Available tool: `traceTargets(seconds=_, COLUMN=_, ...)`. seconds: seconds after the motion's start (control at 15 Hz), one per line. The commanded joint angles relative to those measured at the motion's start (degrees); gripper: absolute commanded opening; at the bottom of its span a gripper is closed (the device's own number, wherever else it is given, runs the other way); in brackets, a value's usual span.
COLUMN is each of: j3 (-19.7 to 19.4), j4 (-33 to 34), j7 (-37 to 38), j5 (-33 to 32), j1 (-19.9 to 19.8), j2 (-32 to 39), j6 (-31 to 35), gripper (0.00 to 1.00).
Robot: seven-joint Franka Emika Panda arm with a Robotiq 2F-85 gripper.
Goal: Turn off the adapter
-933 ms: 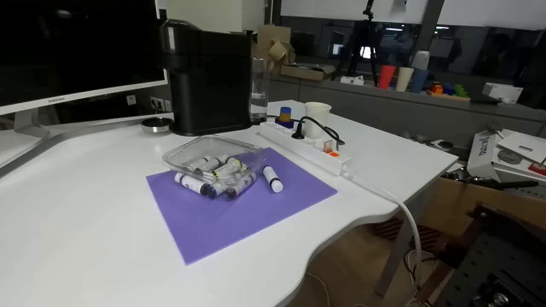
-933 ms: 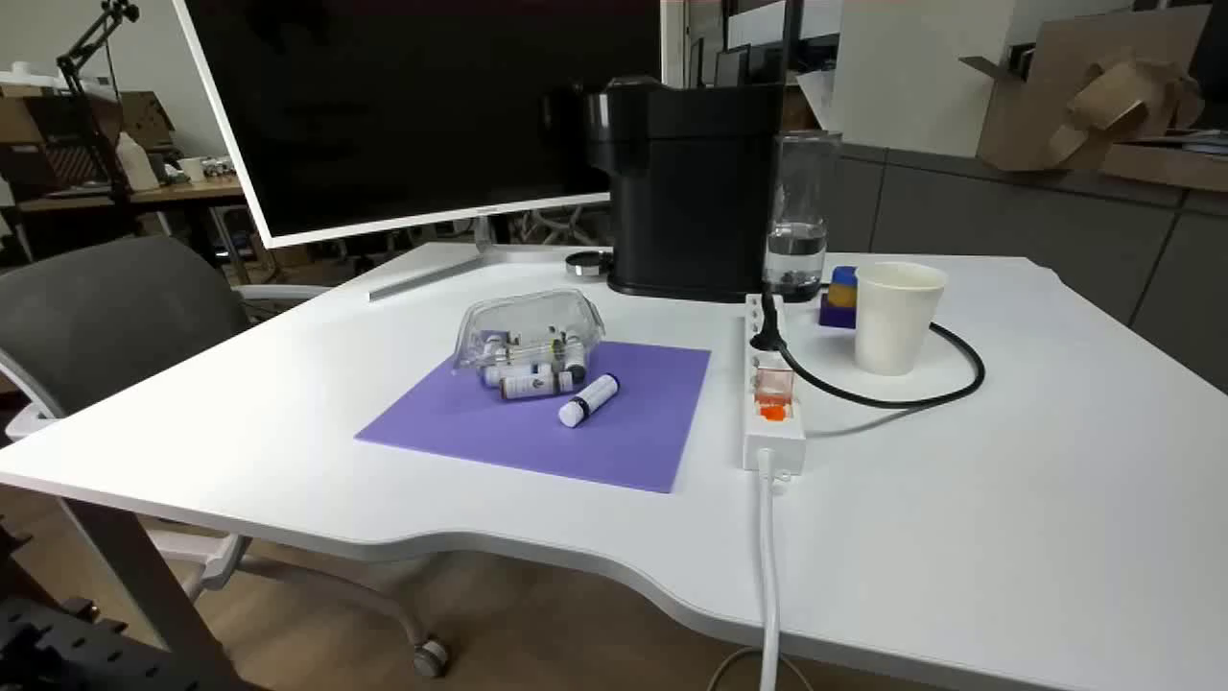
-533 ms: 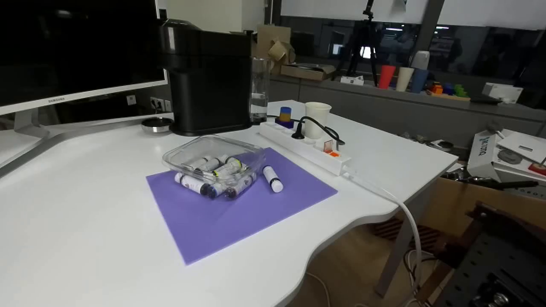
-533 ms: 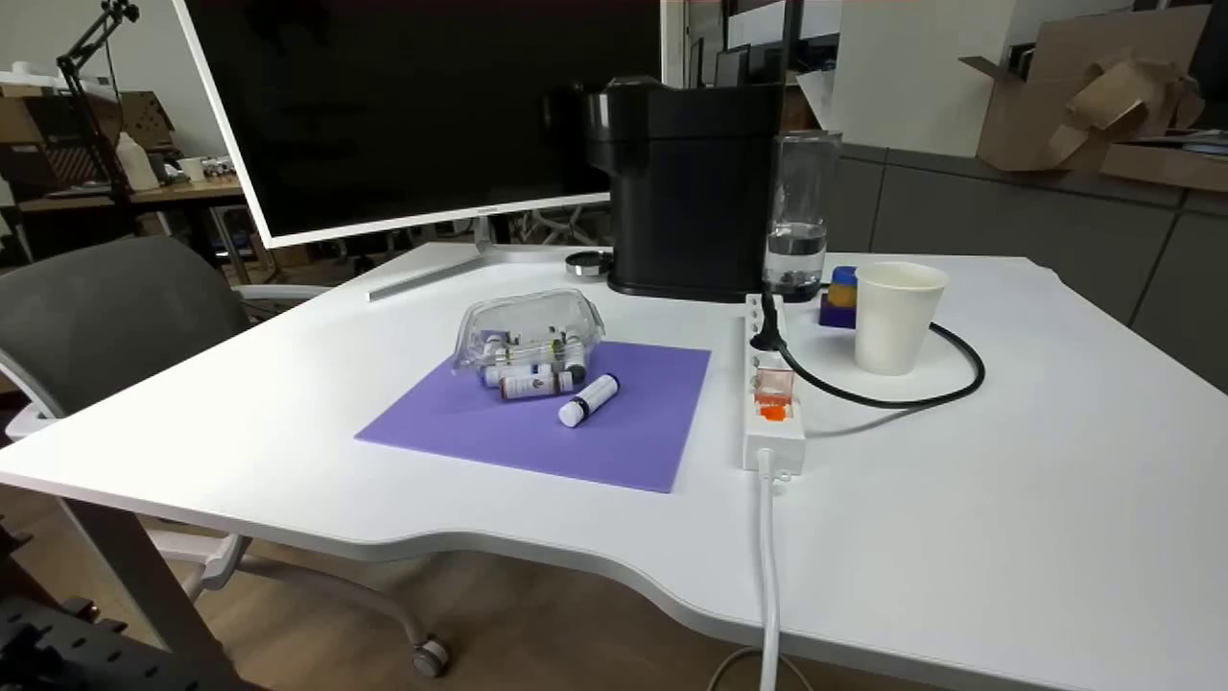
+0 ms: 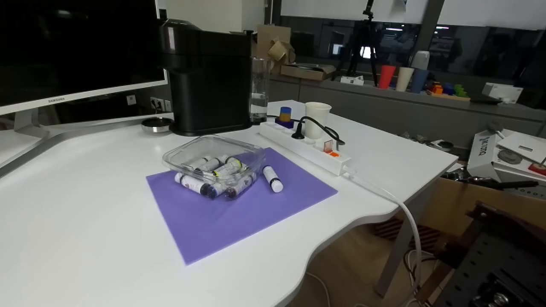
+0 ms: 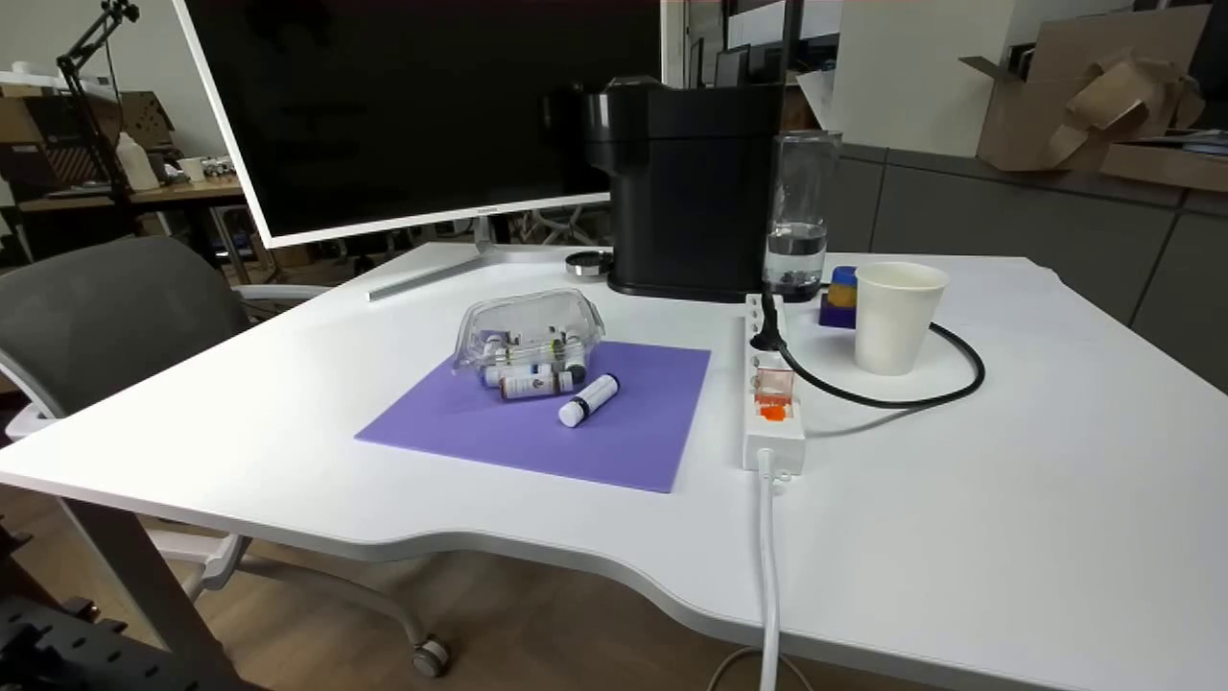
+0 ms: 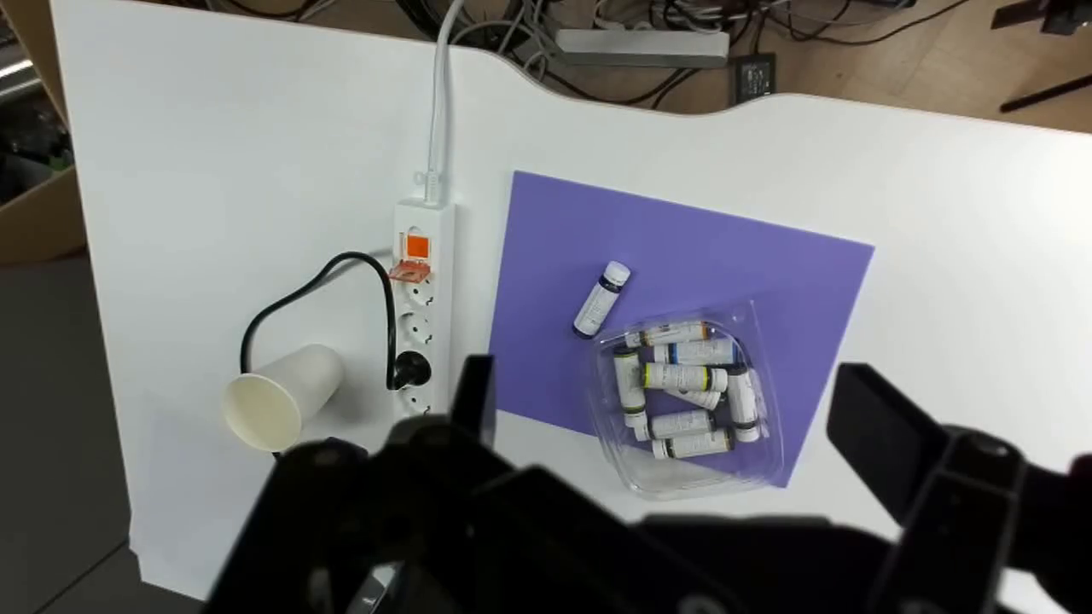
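The adapter, a long white power strip, lies on the white table in both exterior views (image 5: 305,150) (image 6: 779,443) and at the left in the wrist view (image 7: 439,298). Its orange switch (image 7: 418,246) is near the white cord end. The clear red cover (image 7: 409,271) over the switch stands flipped up. A black plug (image 7: 413,368) sits in one socket. My gripper (image 7: 668,379) shows only in the wrist view. It is wide open and empty, high above the table. Its fingers frame the marker box, with the adapter off to the left.
A clear plastic box (image 7: 682,477) of several markers and a loose marker (image 7: 601,300) lie on a purple sheet (image 7: 546,230). A white cup (image 6: 897,321) and black cable (image 6: 883,398) stand beside the adapter. A black appliance (image 6: 696,211) and a monitor (image 6: 422,115) are behind.
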Motion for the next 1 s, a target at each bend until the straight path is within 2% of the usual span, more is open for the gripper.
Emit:
traceTargets(seconds=0.0, j3=-1.64, j4=0.36, j7=0.56, j5=-1.10, j1=0.40, j2=1.21, j6=0.91, gripper=1.00)
traceTargets(seconds=0.4, j3=-8.88, j4=1.68, j7=-2.66, j5=-2.28, j1=-3.48, j2=8.89, j6=9.29, gripper=1.00)
traceTargets(seconds=0.93, j3=-16.64, j4=6.47, j7=-12.86, j5=-3.54, j1=-8.22, j2=25.71, j6=22.58, gripper=1.00)
